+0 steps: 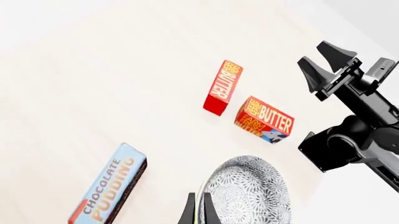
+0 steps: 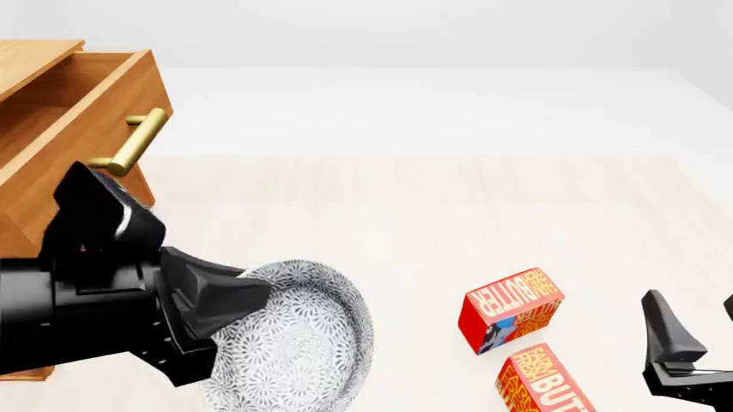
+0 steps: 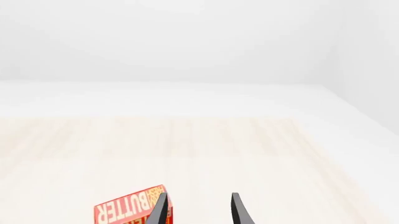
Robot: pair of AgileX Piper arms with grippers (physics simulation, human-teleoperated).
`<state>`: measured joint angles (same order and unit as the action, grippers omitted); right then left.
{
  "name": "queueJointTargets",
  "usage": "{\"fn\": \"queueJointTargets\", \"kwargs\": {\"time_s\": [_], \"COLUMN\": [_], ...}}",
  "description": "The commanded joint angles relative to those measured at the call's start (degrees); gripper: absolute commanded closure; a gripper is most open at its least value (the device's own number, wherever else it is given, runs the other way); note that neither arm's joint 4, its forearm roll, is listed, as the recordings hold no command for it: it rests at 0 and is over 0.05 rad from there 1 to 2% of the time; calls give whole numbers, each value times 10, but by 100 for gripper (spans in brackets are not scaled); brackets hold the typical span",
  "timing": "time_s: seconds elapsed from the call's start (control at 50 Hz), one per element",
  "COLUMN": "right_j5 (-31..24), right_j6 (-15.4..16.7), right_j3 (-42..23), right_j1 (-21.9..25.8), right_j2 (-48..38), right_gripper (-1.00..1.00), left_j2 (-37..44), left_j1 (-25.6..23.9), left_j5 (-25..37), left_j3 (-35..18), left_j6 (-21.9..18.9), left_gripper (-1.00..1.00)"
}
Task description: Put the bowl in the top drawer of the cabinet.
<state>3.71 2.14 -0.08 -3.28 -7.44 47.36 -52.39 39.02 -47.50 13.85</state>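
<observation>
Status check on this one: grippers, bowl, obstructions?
Left gripper shut on bowl rim, lifted. Right gripper open, idle. Top drawer open; path looks clear.

Cabinet [image 2: 46, 129] cut by left edge; lower drawer hidden behind left arm. Bowl [image 2: 304, 343] partly covered by left gripper [image 2: 223, 300].
</observation>
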Motion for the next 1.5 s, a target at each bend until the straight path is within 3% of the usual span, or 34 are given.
{"fn": "queueJointTargets", "kwargs": {"time_s": [0.02, 0.6, 0.84, 1.28, 1.5], "right_j5": [-2, -9, -13, -13, -11], "right_j6": [-1, -3, -6, -6, -8], "right_j3": [0, 0, 0, 0, 0], "right_j1": [4, 6, -2, -2, -2], "right_j2": [3, 16, 22, 22, 19], "right_gripper": [-100, -100, -100, -100, -100], "left_j2": [-25, -75, -78, -78, -66], "left_j1": [39, 129, 152, 152, 174], "left_j5": [60, 203, 220, 220, 231], "left_j3": [-56, -205, -236, -236, -257], "left_j6": [-27, -77, -94, -94, -54], "left_gripper": [100, 100, 100, 100, 100]}}
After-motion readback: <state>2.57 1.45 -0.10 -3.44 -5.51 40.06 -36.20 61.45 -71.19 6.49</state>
